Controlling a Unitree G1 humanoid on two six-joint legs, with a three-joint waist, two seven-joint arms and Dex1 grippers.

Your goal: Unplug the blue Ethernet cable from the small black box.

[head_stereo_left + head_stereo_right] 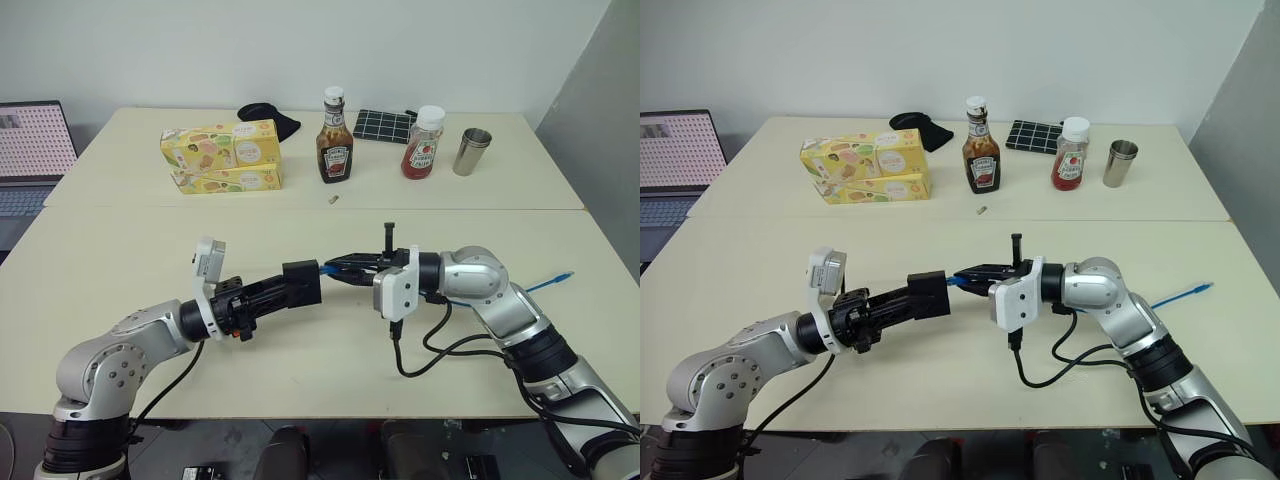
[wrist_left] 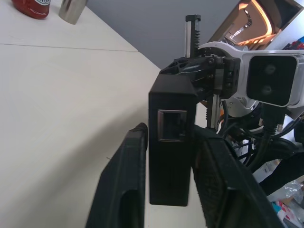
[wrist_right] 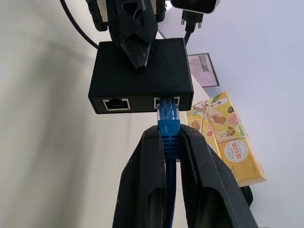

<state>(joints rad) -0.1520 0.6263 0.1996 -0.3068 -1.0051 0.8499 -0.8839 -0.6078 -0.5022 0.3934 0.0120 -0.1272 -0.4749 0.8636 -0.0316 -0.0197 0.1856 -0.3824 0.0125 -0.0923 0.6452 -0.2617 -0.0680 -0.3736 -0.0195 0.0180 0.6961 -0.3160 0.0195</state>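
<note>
Cable tail — behind right arm

So the back half of the counter has two yellow snack boxes stacked up, with a black cloth lump just behind them. Right of the boxes there's a brown sauce bottle standing upright, then a ketchup bottle, then a steel cup. A black gridded pad lies flat behind the two bottles. Some tiny object sits on the counter in front of the brown bottle, too small to make out. A laptop sits open off to the far left.
</note>
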